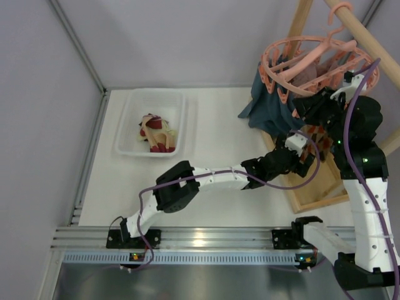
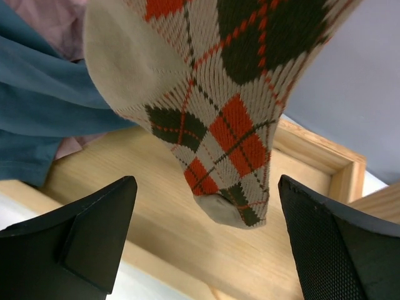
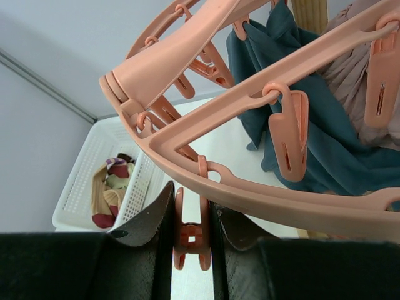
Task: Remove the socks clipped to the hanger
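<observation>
The bench (image 1: 212, 125) carried a wooden frame (image 1: 369, 37) at its far right. From the frame's pole hung the hanger (image 1: 312, 53), its pink rings tilted, with a teal cloth (image 1: 269, 106) draped below them. The white basket (image 1: 128, 119) sat well apart to the left, with a few socks (image 1: 156, 132) lying in it.

One argyle sock (image 2: 212, 81) hung down on the hanger's side, its long axis running straight down and its toe lowest. The left tool (image 2: 206, 184) was beside its toe end, jaws spread wide. The toe dangled between the two fingers and, as far as I could see, touched neither. So the sock's toe end lay in front of that tool, and closing the jaws would take it across its width near the toe.

The right tool (image 3: 190, 206) was up at the ring's lower edge, jaws narrow and pinched on a clip (image 3: 189, 240). I could not tell whether that clip held the argyle sock. If it did, the squeeze would likely free the sock for the left arm, the nearer one, to draw down.
</observation>
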You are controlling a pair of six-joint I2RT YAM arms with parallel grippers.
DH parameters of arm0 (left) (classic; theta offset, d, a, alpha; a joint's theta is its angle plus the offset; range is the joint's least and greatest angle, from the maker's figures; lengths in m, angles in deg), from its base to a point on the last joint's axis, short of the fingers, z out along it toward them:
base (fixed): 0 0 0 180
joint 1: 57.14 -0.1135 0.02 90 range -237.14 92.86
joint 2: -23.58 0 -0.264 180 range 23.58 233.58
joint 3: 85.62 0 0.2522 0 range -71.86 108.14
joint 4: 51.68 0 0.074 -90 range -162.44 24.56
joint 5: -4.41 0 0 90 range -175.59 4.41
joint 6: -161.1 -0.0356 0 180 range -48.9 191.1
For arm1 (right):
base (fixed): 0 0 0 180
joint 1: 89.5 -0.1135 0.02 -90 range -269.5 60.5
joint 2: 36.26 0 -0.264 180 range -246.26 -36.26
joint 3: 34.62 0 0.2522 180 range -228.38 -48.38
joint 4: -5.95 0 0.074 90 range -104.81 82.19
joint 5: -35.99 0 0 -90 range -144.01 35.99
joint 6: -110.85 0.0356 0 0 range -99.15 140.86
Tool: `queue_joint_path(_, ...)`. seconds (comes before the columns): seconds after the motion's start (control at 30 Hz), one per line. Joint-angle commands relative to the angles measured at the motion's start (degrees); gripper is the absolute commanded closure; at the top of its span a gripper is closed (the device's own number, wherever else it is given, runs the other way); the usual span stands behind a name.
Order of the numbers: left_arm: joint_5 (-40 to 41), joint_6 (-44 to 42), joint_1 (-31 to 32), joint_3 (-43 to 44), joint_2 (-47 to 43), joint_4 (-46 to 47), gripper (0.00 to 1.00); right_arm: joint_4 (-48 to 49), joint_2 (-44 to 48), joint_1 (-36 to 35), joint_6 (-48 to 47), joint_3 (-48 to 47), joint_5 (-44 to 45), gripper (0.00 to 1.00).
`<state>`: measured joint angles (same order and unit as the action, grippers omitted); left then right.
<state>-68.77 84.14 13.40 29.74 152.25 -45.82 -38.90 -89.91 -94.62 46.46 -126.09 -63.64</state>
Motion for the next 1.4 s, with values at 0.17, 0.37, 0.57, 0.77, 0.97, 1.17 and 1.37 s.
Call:
queue_joint_path(0.17, 4.27, -3.62, 0.12, 12.72, 8.26, 2.27, 0.09, -1.6, 1.18, 0.11, 0.15, -1.74, -2.06, 1.0)
queue_joint_path(0.37, 3.31, -5.3, -0.05, 15.91, 10.21, 2.27, 0.58, -1.95, 1.09, 0.11, -0.03, -1.65, -2.06, 1.0)
queue_joint_path(0.57, 1.64, -3.11, -0.67, 7.75, 3.28, 2.27, 1.0, -2.92, 1.18, 0.12, -1.17, -1.74, -1.27, 0.97)
queue_joint_path(0.77, 0.14, 0.14, -0.76, -6.75, -9.03, 2.18, 1.0, -4.59, 0.83, 0.11, -2.05, -1.83, -1.62, 0.59)
queue_joint_path(0.97, -1.7, 2.52, -0.85, -14.66, -18.35, 2.09, 1.0, -8.19, 2.05, 0.11, -2.93, -2.88, -2.33, 0.27)
queue_joint_path(1.17, -3.1, 3.49, -0.85, -14.59, -21.52, -0.89, 1.0, -13.98, 5.04, 0.11, -3.63, -7.35, -2.15, 0.22)
queue_joint_path(1.37, -4.16, 4.01, -0.93, -15.73, -23.8, -2.12, 1.0, -22.85, 4.08, 0.03, -9.59, -14.74, 3.02, 0.28)
